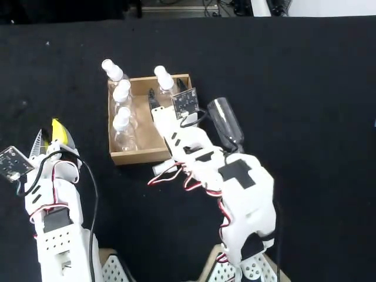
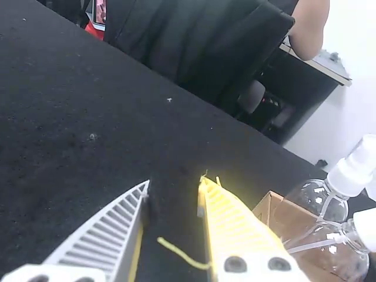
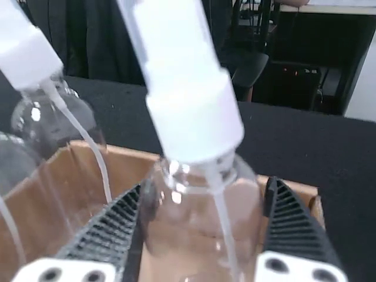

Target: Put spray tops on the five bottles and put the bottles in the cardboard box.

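Most of the task looks finished. The cardboard box point(image 1: 138, 156) sits on the dark surface point(image 1: 294, 88), and three capped bottles point(image 1: 122, 94) stand in a row along one side of it, each with a white spray top.

The right gripper point(image 3: 205, 188) reaches into the other side of the box. Its fingers point(image 3: 111, 232) sit on either side of a fourth bottle point(image 3: 200, 235), which also has a white spray top point(image 3: 188, 100). The fingers are still partly open around the bottle, so it reads as not yet gripped. Judging by the high view, this bottle is inside the box walls, so that placement seems nearly complete.

A fifth bottle point(image 1: 226, 123) lies on its side on the surface just beside the box, against the right arm. It appears uncapped, but its neck end is hard to read next to the arm. It probably needs a top before it can go in the box.

The left gripper point(image 2: 174, 182) sits low over the surface, well apart from the box. Its fingers are narrowly parted with nothing between them.
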You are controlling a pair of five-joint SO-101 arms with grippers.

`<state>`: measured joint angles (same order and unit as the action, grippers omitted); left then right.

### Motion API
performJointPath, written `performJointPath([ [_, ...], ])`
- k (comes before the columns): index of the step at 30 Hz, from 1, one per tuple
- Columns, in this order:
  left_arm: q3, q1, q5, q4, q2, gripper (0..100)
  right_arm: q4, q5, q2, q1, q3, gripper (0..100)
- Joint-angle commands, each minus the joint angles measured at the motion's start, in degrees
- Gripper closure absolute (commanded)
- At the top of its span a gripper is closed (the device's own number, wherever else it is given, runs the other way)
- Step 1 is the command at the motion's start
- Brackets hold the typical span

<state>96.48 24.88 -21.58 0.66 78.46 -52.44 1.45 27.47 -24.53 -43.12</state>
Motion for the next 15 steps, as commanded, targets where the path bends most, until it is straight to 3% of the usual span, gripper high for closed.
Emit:
performJointPath([
  [1, 1.45, -0.31, -0.26, -0.09, 0.88, 89, 0.35, -0.26, -8.04, -0.26, -1.36, 75.3],
  [9, 1.45, -0.31, -0.26, -0.09, 0.88, 89, 0.62, -0.35, -14.64, -0.18, -2.15, 75.3],
  [15, 1.45, -0.31, -0.26, -0.09, 0.88, 89, 11.87, -0.44, -25.80, 0.00, -1.98, 75.4],
])
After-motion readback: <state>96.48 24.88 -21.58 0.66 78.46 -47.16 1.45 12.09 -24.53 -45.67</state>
